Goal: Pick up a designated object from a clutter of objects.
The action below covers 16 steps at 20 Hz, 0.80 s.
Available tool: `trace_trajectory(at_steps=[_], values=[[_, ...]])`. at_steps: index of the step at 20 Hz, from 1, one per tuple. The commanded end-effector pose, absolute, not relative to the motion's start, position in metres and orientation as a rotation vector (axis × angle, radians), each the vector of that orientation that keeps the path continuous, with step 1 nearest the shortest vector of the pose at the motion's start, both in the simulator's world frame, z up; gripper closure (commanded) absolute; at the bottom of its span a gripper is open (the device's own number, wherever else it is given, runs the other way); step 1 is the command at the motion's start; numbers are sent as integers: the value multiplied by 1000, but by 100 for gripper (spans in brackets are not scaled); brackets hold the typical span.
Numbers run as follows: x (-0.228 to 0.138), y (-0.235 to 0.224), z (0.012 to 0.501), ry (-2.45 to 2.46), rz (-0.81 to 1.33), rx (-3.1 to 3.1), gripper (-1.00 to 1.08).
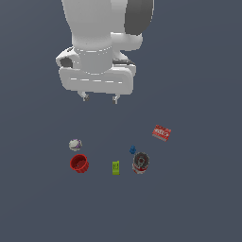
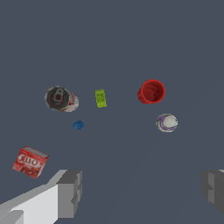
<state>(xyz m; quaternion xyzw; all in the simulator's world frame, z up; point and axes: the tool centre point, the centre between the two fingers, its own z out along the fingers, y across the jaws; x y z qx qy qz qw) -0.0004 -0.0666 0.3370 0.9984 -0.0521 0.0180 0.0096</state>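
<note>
Two fingers: the gripper (image 1: 100,98) hangs high over the dark grey floor (image 1: 198,198) with its fingers (image 2: 70,192) spread wide apart, nothing between them and nothing touched.
Ball: the off-white ball with purple markings (image 1: 75,144) lies on the floor below the gripper, toward the exterior view's left, clear of the fingertips.
Red cup: the red cup (image 1: 79,163) stands just beside the ball, on the side away from the gripper, mouth up; whether the two touch cannot be told.
Green block: the lime-green block (image 1: 116,167) lies near the ball, past the cup toward the exterior view's right.
Blue piece: the tiny blue piece (image 1: 133,150) sits farther from the ball than the block, close to the can.
Can: the dark round can (image 1: 140,162) lies tilted, well apart from the ball.
Red box: the red flat box (image 1: 161,133), with white lettering, is farthest from the ball.
Way to the ball: open from above.
</note>
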Motion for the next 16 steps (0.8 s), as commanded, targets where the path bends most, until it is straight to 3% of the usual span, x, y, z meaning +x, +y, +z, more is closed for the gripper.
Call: trace_trajectory(at_steps=[1, 9, 16], values=[[0, -66, 336, -160, 55, 3118, -92], [10, -85, 307, -154, 47, 3128, -92], [22, -123, 250, -148, 35, 3141, -92]])
